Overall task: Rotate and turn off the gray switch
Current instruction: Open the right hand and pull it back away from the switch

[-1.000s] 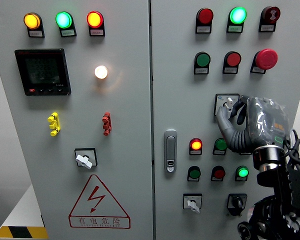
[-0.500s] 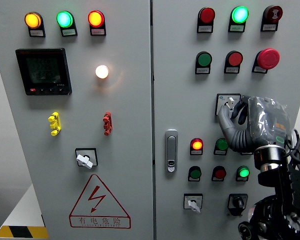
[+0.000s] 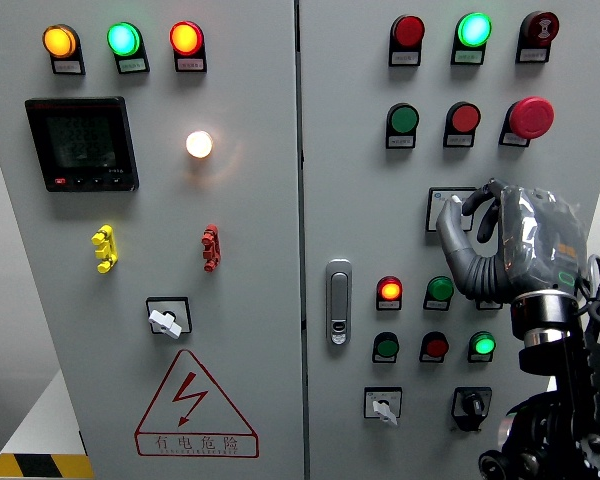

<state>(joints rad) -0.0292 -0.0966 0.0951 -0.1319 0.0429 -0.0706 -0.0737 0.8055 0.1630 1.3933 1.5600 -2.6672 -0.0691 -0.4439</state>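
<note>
Facing you stands a gray control cabinet (image 3: pixel 260 300) with two doors, its lamps and buttons in rows. At three o'clock from the door handle (image 3: pixel 340 300), your right hand (image 3: pixel 510 245) rises from the lower right and covers the gray switch (image 3: pixel 442 197), whose plate corner peeks out at the hand's ten o'clock. Its fingers (image 3: pixel 477 203) are curled over the knob, apparently grasping it. Your left hand is out of view.

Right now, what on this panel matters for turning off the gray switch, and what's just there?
In play:
gray switch, mostly hidden behind the fingers
right robot hand, closed around it

Just there:
red mushroom button
door handle
meter display
lower gray switch
</note>
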